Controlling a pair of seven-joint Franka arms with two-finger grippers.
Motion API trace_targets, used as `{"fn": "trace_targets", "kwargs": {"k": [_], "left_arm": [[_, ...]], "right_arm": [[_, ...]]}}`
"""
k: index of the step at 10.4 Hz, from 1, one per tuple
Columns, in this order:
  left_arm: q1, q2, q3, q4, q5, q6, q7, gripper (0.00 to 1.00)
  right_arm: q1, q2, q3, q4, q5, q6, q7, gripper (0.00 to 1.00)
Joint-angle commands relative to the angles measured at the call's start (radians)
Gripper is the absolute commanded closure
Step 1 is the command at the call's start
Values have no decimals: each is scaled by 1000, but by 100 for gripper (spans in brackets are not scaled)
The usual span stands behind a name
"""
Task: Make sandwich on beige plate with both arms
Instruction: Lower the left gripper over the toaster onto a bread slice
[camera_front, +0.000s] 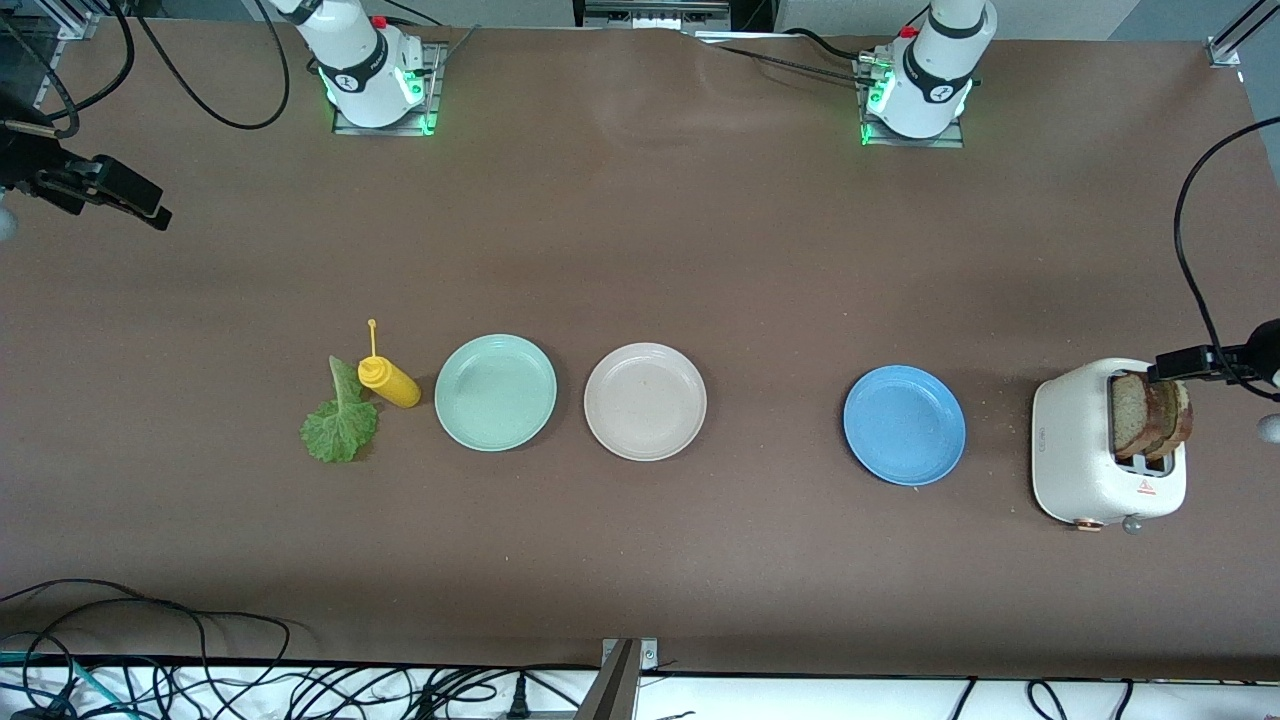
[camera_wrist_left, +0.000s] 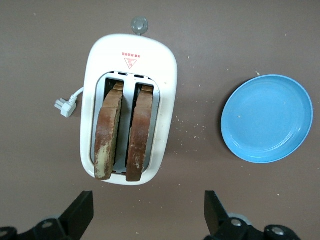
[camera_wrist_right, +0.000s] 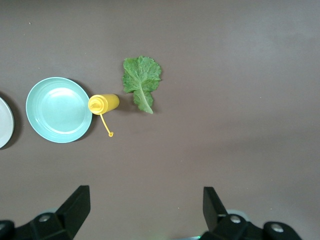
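Round pale beige plate (camera_front: 645, 401) bare mid-counter (camera_front: 640, 250), between mint-green plate (camera_front: 495, 392) and blue plate (camera_front: 904, 425). Two brown-crusted bread slices (camera_front: 1150, 414) upright in white toaster (camera_front: 1080, 445), left pincer (camera_wrist_left: 147, 215) released above. Right pincer (camera_wrist_right: 145, 212) released, up over bare counter near its end; ruffled green lettuce leaf (camera_front: 340, 420) just beside yellow squeeze bottle (camera_front: 388, 380).

white toaster (camera_front: 1085, 450), blue plate (camera_front: 904, 425), mint-green plate (camera_front: 495, 392), yellow bottle (camera_front: 390, 381)

A red warning triangle with a line of red print too small to read marks the white toaster (camera_wrist_left: 127, 107) near its lever end. Faint grey lettering on its side wall in the front view is illegible.
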Motion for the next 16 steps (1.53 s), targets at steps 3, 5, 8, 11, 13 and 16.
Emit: {"fn": "trace_targets", "kwargs": {"k": [3, 5, 8, 11, 13, 16], "left_arm": [[5, 64, -8, -7, 36, 2, 18, 1], [7, 81, -8, -12, 68, 4, 20, 2], [-7, 109, -11, 2, 65, 78, 18, 2], [-12, 113, -14, 2, 64, 80, 17, 0], [-12, 104, -17, 8, 62, 78, 13, 0], [-20, 104, -20, 8, 62, 78, 7, 0]], "right_arm": [[2, -9, -4, 6, 16, -17, 8, 0], [2, -9, -5, 6, 16, -17, 8, 0], [2, -9, -5, 6, 16, -32, 8, 0], [2, -9, -5, 7, 18, -32, 8, 0], [2, -9, -2, 6, 18, -31, 8, 0], [2, -9, -25, 7, 21, -44, 8, 0]]}}
